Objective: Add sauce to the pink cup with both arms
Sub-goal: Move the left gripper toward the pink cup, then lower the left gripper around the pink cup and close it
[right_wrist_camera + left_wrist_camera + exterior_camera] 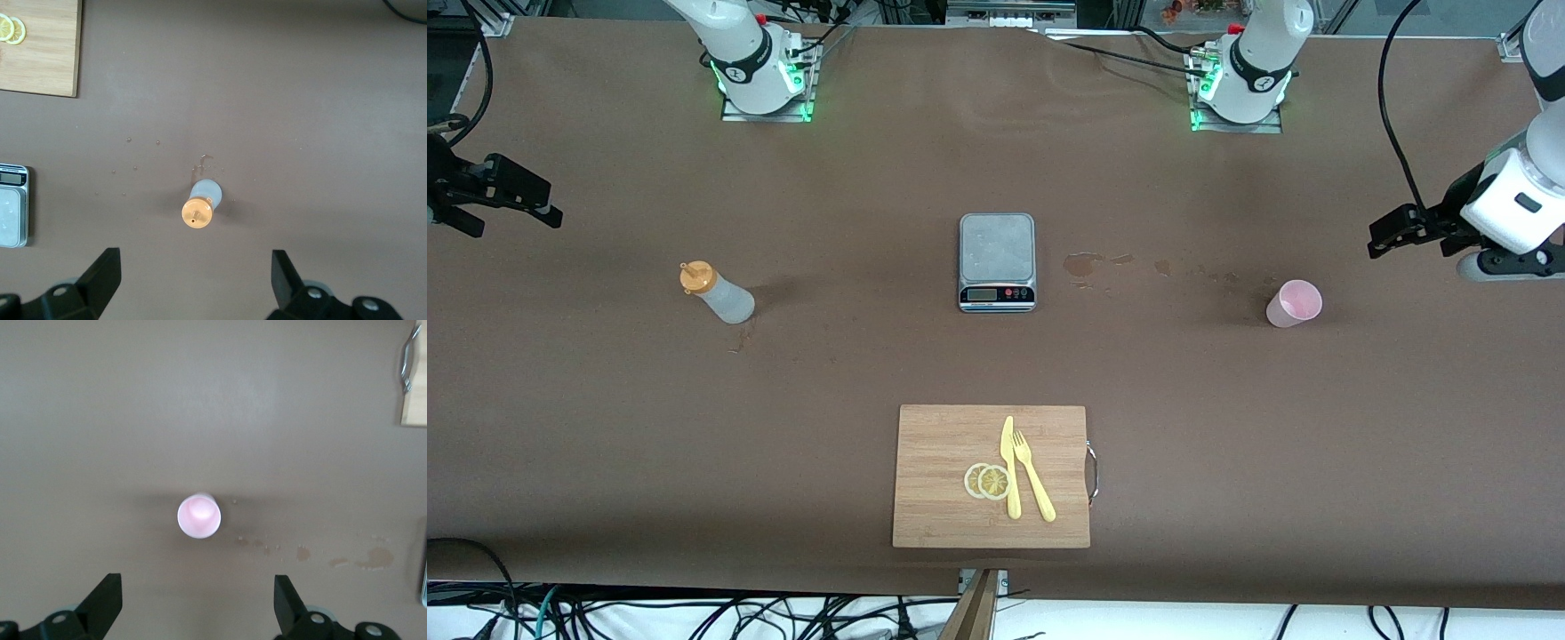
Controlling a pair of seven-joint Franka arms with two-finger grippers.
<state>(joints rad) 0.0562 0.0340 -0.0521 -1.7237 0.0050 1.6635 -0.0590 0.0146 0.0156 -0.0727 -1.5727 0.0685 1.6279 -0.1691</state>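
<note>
The sauce bottle, whitish with an orange cap, stands upright on the brown table toward the right arm's end. In the right wrist view the sauce bottle shows from above, ahead of my open, empty right gripper. That right gripper hangs over the table's edge at its own end. The pink cup stands upright toward the left arm's end. My left gripper hovers over the table beside it, open and empty. From the left wrist, the pink cup lies ahead of the left gripper.
A grey kitchen scale sits mid-table between bottle and cup. Wet stains mark the cloth between scale and cup. Nearer the front camera lies a wooden cutting board bearing lemon slices, a yellow knife and a fork.
</note>
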